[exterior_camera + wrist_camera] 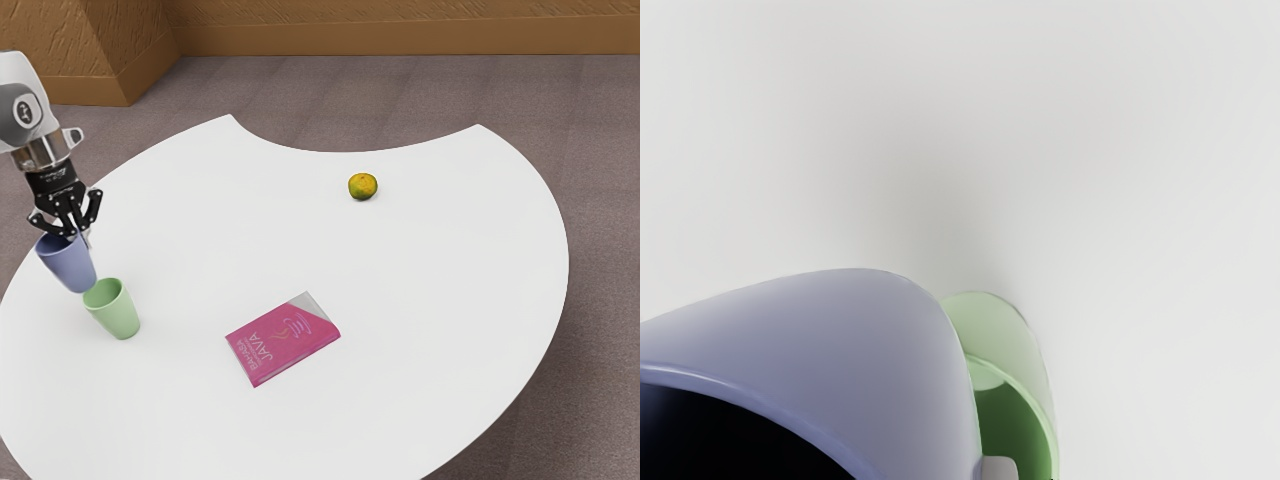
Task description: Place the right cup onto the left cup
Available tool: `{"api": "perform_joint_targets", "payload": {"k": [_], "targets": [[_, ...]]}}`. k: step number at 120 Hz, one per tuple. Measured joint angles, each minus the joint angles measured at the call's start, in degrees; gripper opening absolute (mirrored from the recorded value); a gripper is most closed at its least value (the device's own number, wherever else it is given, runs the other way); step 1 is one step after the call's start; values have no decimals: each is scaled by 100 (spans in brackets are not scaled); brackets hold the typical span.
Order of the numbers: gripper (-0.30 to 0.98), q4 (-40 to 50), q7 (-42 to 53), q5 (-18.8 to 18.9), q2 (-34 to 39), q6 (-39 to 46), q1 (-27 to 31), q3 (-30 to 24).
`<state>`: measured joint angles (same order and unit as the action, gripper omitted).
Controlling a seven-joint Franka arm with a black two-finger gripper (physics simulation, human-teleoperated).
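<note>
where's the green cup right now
The green cup is on the table, near the exterior view's left edge, next to the blue cup, with the book farther toward that view's right.

Looks down on a broad white table (430,270), rounded at its outer edge and scooped in a shallow curve along its far side. Gives way beyond to mottled grey-brown floor (330,100). Ends at a brown, wood-toned wall (400,10) with a smoother band (400,39) at its foot, and turns a jutting corner (115,40) toward the exterior view's upper left. Takes soft light, with a faint shadow (930,200) across the tabletop in the wrist view.
</note>
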<state>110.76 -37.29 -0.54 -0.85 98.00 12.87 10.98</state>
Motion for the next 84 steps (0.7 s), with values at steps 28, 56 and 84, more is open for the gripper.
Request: {"api": "perform_joint_targets", "payload": {"k": [28, 56, 84], "targets": [[-10, 303, -20, -2, 196, 133, -330, 23], [-10, 582, -35, -3, 364, 360, -984, 21], [-10, 632, -49, -3, 395, 468, -944, 21]]}}
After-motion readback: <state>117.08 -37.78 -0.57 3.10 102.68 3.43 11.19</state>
